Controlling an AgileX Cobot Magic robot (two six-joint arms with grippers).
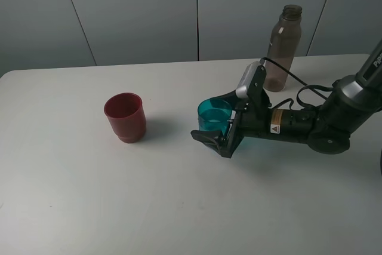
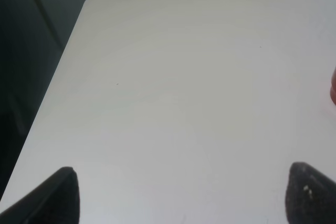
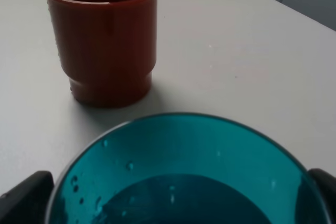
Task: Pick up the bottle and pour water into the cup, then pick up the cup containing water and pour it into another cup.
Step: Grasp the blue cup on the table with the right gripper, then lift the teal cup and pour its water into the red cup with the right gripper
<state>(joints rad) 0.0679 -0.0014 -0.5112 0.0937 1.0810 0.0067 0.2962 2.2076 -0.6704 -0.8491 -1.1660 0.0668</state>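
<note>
The teal-blue cup [image 1: 213,114] stands right of the table's middle, with water in it and droplets on its inner wall [image 3: 178,182]. My right gripper [image 1: 217,117] reaches in from the right with a finger on each side of the cup, shut on it. In the right wrist view the fingertips [image 3: 23,198] press against the cup's sides. The dark red cup [image 1: 125,117] stands upright and empty to the left, apart from the teal one, and shows in the right wrist view [image 3: 102,35]. The smoky bottle [image 1: 283,49] stands uncapped at the back right. My left gripper [image 2: 184,195] is open over bare table.
The white table [image 1: 89,201] ends in a rounded far-left corner [image 2: 92,1]. A grey panelled wall runs behind it. The right arm's cable [image 1: 298,82] loops close to the bottle. A sliver of the red cup [image 2: 333,85] shows at the left wrist view's edge.
</note>
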